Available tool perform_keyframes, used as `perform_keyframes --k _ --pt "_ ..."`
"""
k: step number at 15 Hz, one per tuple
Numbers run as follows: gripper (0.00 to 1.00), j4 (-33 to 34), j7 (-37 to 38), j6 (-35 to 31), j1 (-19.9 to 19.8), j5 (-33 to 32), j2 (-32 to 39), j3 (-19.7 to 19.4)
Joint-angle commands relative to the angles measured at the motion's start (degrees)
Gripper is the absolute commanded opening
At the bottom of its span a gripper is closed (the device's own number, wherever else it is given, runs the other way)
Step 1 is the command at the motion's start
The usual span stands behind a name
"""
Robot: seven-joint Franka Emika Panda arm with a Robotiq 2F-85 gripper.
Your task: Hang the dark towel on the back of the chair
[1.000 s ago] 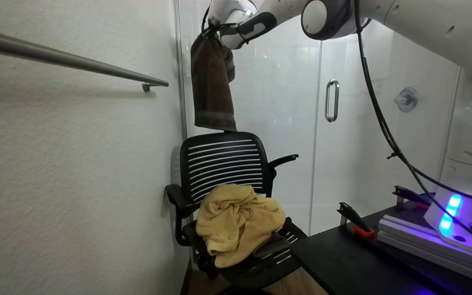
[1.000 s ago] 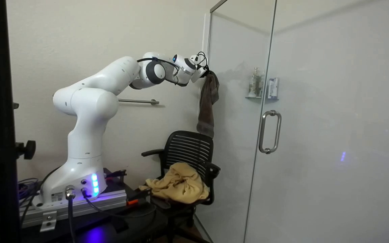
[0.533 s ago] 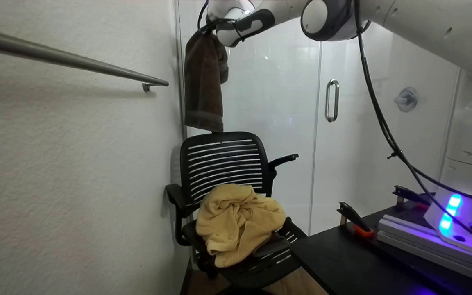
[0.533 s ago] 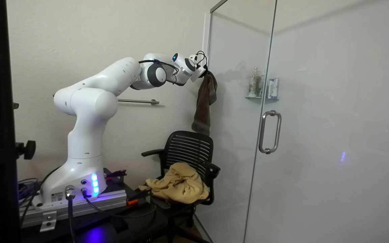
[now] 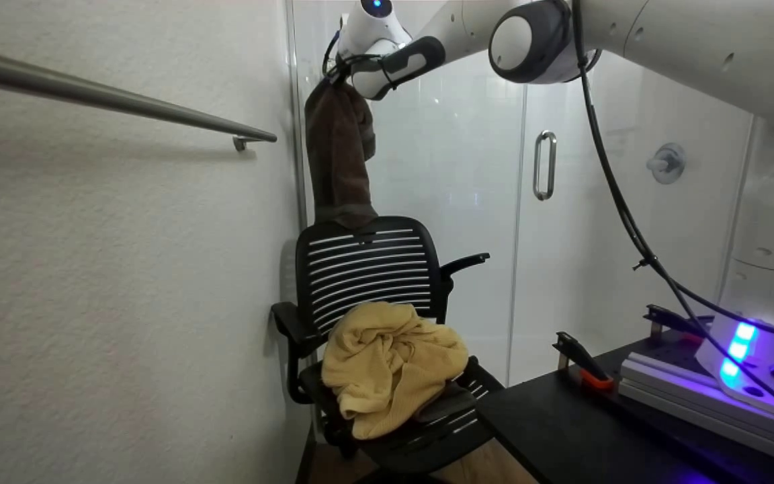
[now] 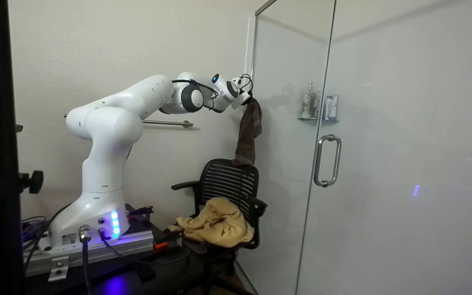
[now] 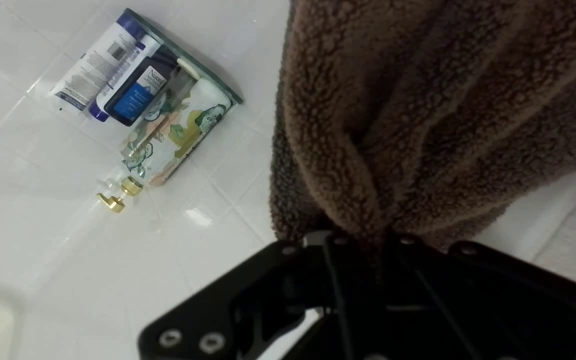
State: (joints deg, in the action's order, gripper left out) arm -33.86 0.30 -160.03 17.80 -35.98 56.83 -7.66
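One gripper point(image 7: 374, 242) clasping one towel point(image 5: 341, 151), one chair point(image 5: 367, 271)

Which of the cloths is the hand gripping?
The brown towel, the only one hanging from the hand, its lower end at the top of the chair back. The yellow cloth lies bunched on the seat; a dark cloth shows beneath it.

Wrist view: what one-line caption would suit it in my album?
A gripper pinching a fluffy brown towel, with a floral pump bottle on a shelf in the background.
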Motion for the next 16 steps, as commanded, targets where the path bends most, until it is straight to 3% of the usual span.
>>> perform_keyframes --k 1,8,9,14,15,16 --pt "0.03 4.26 -2.89 -0.09 -1.12 0.06 0.92 -0.33" --pt "0.03 8.27 -5.45 -0.82 -3.08 -0.17 0.17 -2.90" --pt "0.03 13.54 -8.99 1.29 -3.65 3.06 3.33 -2.74" --pt "0.03 15.48 -12.63 2.39 -4.52 7.70 6.50 -3.94" --pt "0.03 9.14 -9.75 0.05 -4.00 4.99 3.26 -4.25" --pt "0.03 9.19 -9.87 0.02 -3.85 4.86 3.75 -4.60"
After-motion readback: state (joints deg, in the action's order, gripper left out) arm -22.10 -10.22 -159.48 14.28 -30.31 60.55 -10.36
